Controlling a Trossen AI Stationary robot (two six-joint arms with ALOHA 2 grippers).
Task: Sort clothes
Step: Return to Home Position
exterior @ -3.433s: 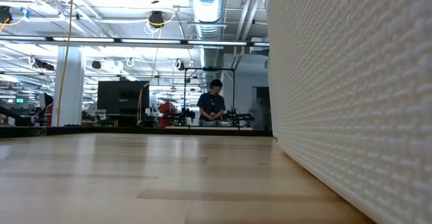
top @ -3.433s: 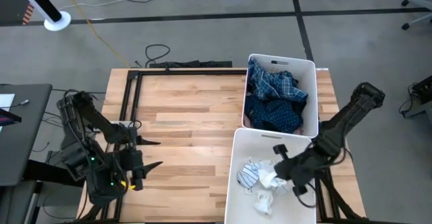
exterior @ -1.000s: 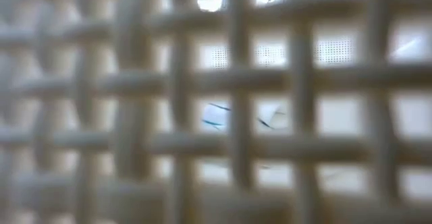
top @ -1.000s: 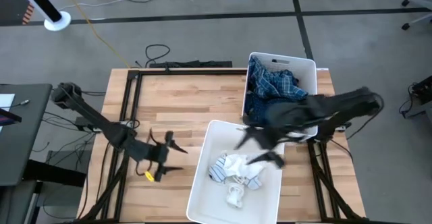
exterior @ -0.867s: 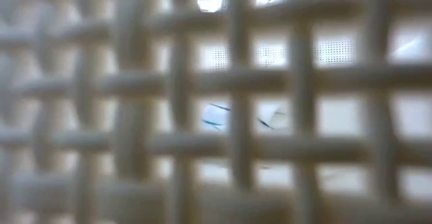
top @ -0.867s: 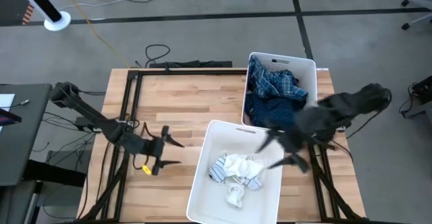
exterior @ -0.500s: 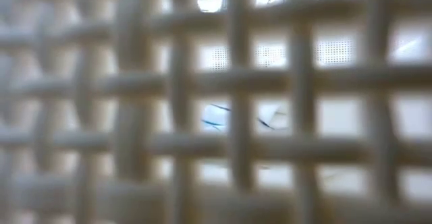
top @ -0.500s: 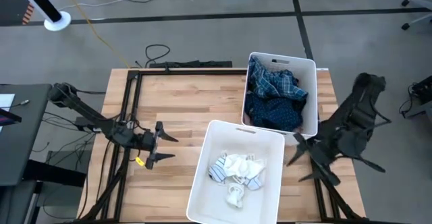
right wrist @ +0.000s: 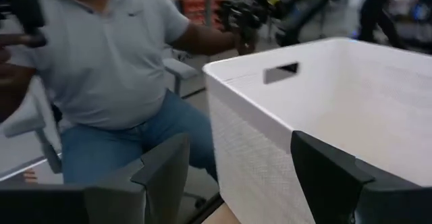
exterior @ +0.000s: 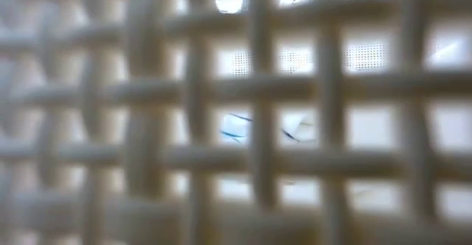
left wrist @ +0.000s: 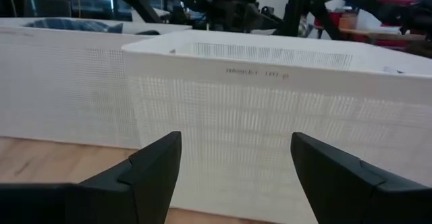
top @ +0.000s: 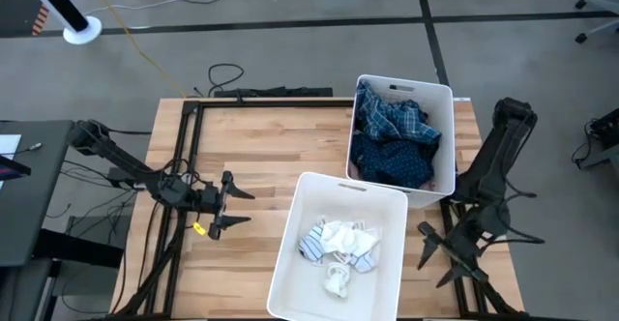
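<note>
White and grey-striped socks (top: pixel 338 245) lie in a heap on the floor of the near white bin (top: pixel 290 263). Through that bin's mesh wall (exterior: pixel 258 68) they show as a pale patch (exterior: pixel 236 125). The far bin (top: pixel 447 137) holds the blue plaid shirt (top: pixel 392 120), the navy dotted piece (top: pixel 397 163) and a pink piece (top: pixel 354 174). My left gripper (top: pixel 229 206) is open, left of the near bin, facing its wall (left wrist: pixel 270 116). My right gripper (top: pixel 437 255) is open over the table's strip right of that bin (right wrist: pixel 337 96).
The near bin stands askew, its far wall close to the far bin's near corner. Bare wood (top: pixel 261 147) lies at the table's far left. A person in a grey shirt and jeans (right wrist: pixel 108 55) sits beyond the table.
My right gripper has swung from above the near bin's far right corner toward the table's right and near edges, and now stands right of the bin. My left gripper has drawn back a little toward the table's left edge. The near bin and its socks have moved left; the far bin and its clothes have kept still.
</note>
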